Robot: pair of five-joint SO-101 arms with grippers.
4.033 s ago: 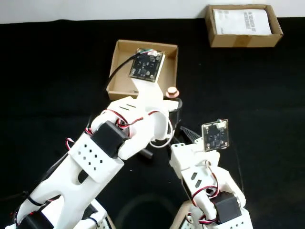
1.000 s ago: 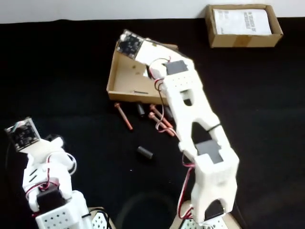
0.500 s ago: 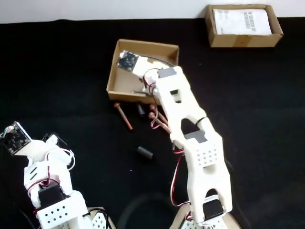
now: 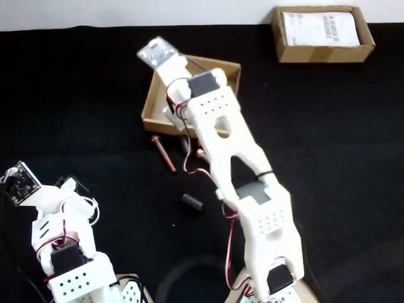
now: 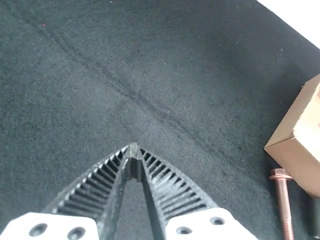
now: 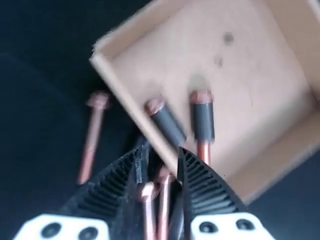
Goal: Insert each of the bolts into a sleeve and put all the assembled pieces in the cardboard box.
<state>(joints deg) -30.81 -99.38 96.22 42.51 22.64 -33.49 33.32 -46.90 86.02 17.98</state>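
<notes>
Black cloth tabletop [image 4: 328, 158]. Item 1: cardboard box [image 4: 158, 95], far centre; we count two sleeved bolts [image 6: 167, 122] lying inside, by wall nearest arms. Item 2: right gripper [image 6: 161, 155] just outside that wall, fingers narrowly parted, two bare bolts [image 6: 162, 200] showing in gap; whether gripped, we cannot tell. Item 3: left gripper [image 5: 133, 150], near-left, well apart from box, fingers closed tip to tip, empty. On cloth: loose bolt [image 4: 163, 153], loose sleeve [image 4: 192, 202].

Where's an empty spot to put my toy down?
Bare mat lies right of the right arm, below the paper-filled box, and between the left arm and the loose bolt. Crowded: in front of the cardboard box, around that bolt.
</notes>
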